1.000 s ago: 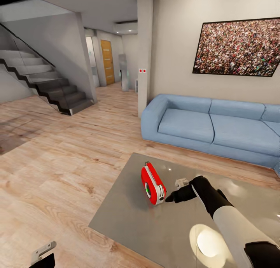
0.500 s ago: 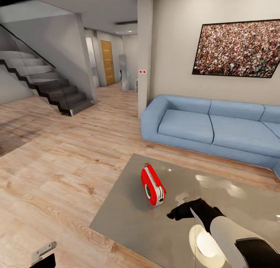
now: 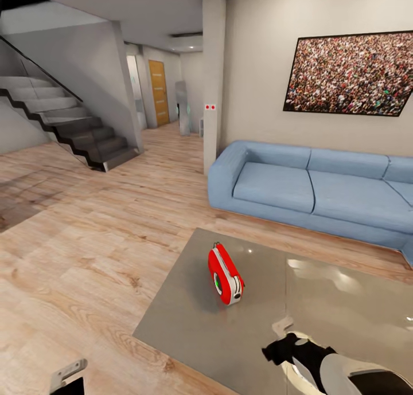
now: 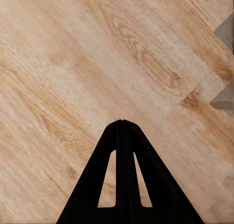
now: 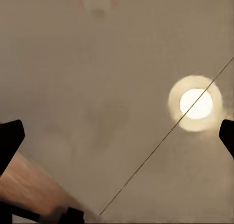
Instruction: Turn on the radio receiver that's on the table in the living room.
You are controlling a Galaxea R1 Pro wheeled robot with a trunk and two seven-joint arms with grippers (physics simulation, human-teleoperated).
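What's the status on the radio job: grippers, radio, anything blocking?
Left gripper shut, over wood floor. Right gripper open, empty, above the table, apart from the radio receiver. Radio upright on the table. Nothing between them.

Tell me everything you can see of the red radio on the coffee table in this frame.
The radio receiver is a small bright-red rounded-rectangular box with a white-grey band around its edge, a dark round dial ringed in green on its near face and a thin handle on top. It looks like glossy plastic. It stands upright on the table, toward the table's left part, casting a faint reflection. Nothing else touches it; the right gripper is well apart.
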